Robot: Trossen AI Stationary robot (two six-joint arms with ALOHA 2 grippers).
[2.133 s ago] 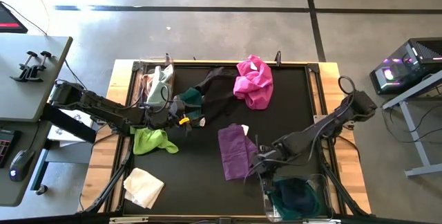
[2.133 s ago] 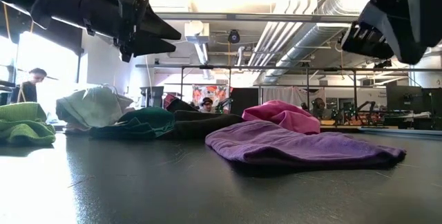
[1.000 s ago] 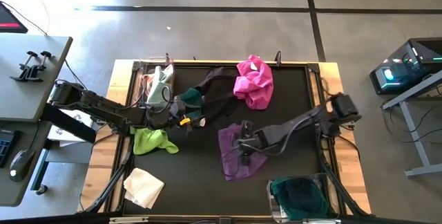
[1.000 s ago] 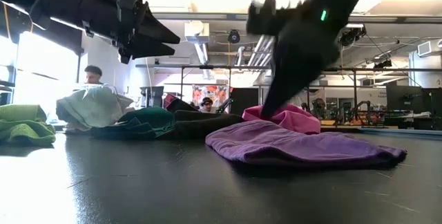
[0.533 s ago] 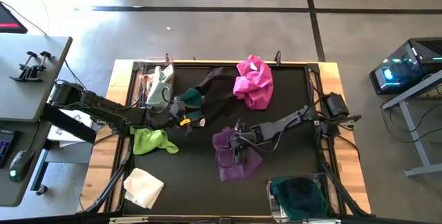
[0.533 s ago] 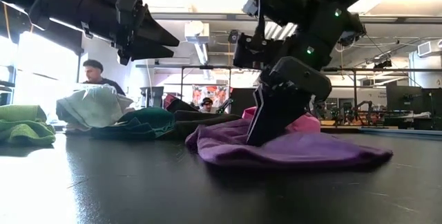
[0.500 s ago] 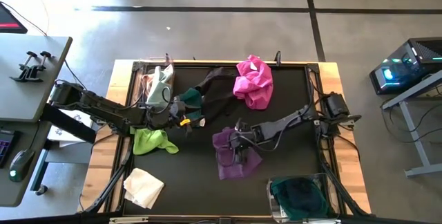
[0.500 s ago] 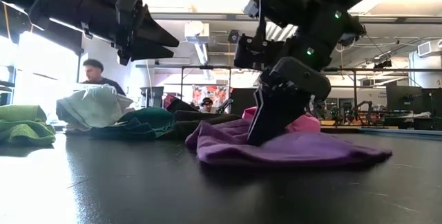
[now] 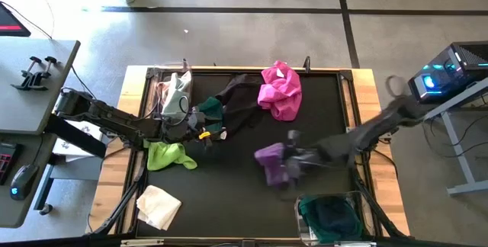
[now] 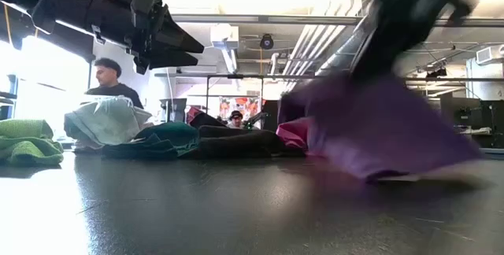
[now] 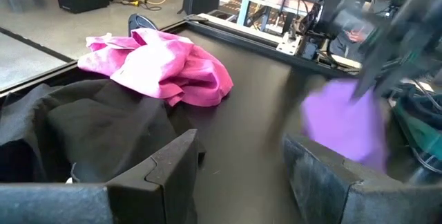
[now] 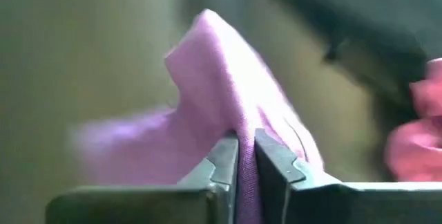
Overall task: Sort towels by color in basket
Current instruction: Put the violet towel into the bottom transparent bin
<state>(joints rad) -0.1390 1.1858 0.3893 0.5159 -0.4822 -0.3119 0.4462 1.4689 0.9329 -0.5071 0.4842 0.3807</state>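
Room: workshop with ceiling ducts; a person (image 10: 106,78) stands beyond the table's far-left side.
Table (image 9: 229,194): black top, wood rim.
Bin (image 9: 329,218): clear, at the near right edge, holding a teal towel.
Purple towel (image 9: 270,159): lifted off the table, bunched, hanging down from the right gripper (image 9: 288,163), long axis roughly vertical.
Right gripper: fingers (image 12: 224,158) clamped on the purple towel's fold.
Left gripper (image 9: 200,123): over the dark towels (image 9: 229,106), jaws apart.

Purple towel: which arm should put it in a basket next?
Probably the right. Its claw is already shut on the purple towel, lifted near the basket holding dark towels. The left claw hovers open, far off by the black towel.
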